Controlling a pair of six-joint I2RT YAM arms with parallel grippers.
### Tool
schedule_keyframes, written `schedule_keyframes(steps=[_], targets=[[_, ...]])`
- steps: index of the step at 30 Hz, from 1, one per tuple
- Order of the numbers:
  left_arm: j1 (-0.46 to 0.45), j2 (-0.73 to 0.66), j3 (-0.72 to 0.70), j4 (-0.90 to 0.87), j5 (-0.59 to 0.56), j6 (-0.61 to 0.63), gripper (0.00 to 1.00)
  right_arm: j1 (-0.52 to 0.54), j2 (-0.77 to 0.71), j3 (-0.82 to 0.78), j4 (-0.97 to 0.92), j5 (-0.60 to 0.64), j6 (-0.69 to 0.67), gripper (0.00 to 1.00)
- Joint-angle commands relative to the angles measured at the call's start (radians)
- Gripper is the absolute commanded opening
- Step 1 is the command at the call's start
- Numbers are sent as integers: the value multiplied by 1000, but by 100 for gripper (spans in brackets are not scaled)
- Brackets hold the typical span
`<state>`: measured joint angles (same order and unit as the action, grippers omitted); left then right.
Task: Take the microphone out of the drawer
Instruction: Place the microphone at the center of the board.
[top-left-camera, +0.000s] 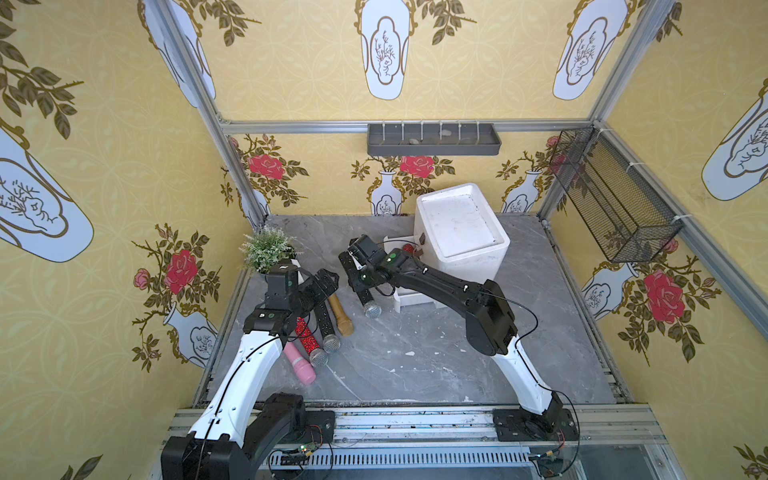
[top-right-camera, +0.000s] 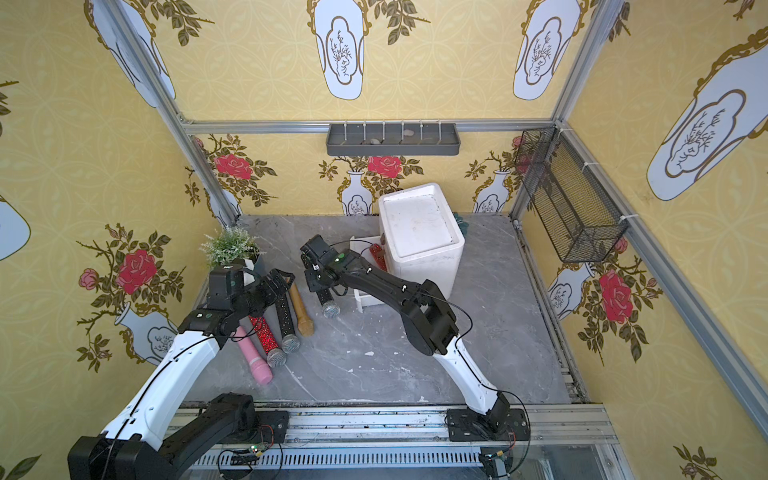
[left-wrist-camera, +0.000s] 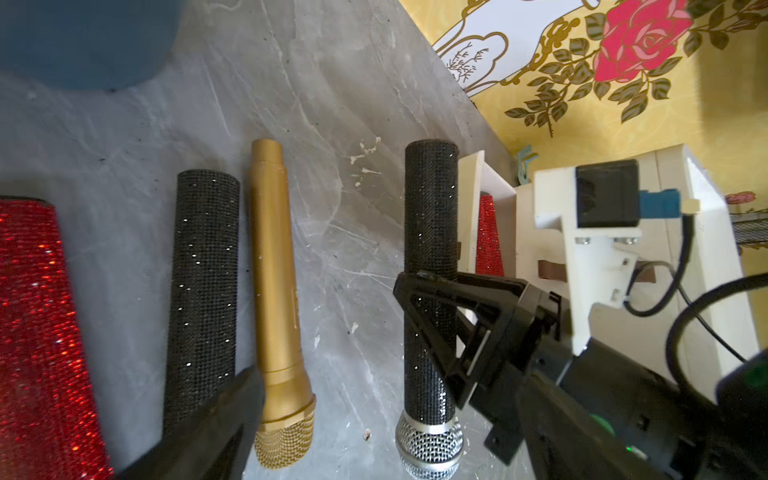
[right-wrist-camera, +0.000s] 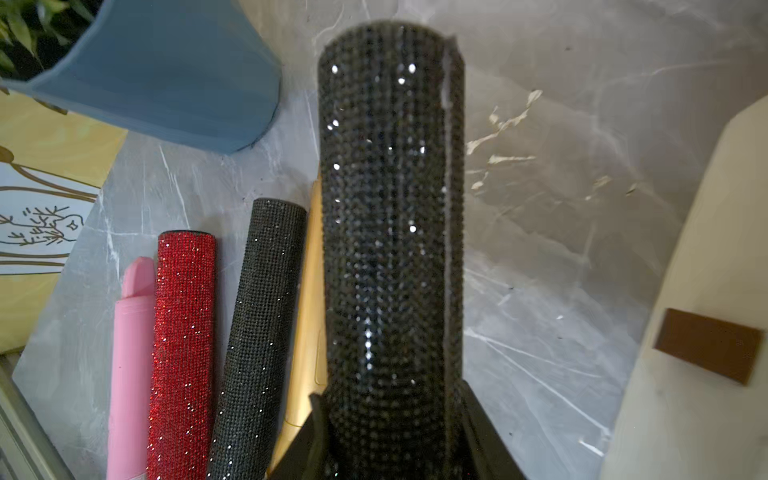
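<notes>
The black mic (top-left-camera: 368, 300) is out of the drawer (top-left-camera: 412, 300). The right hand (top-left-camera: 356, 277) grips it across the handle, held up over the counter (top-left-camera: 415, 365) beside the drawer front. The drawer is pulled out of the white cabinet (top-left-camera: 461, 224); 1 red mic (top-right-camera: 377, 253) shows inside, the rest hidden by the arm. To the left lie 4 in a row: gold mic (top-left-camera: 341, 316), 2nd black mic (top-left-camera: 325, 322), 2nd red mic (top-left-camera: 307, 337), pink mic (top-left-camera: 300, 366). The left hand (top-left-camera: 326, 282) hovers above them, spread wide.

Sparkly black rhinestone-studded microphone (left-wrist-camera: 430, 208) with metal mesh head; matt grey marble-look tabletop (left-wrist-camera: 332, 104)
</notes>
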<state>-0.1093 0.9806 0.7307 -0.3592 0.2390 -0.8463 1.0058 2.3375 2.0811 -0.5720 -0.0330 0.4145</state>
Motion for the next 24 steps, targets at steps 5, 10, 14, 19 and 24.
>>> schedule_keyframes(steps=[5, 10, 14, 19, 24], targets=[[6, -9, -34, -29, -18, 17, 100, 11, 97, 3, 95, 62, -26, 25], [6, -17, -51, -17, -10, 6, 100, 11, 135, 3, 119, 82, -30, 25], [6, -19, -64, -5, -4, -3, 100, 10, 163, 41, 109, 80, -30, 27], [6, -17, -81, 17, 10, -18, 100, 11, 184, 48, 108, 78, -20, 38], [6, -10, -95, 36, 27, -34, 100, 11, 188, 63, 108, 70, -12, 51]])
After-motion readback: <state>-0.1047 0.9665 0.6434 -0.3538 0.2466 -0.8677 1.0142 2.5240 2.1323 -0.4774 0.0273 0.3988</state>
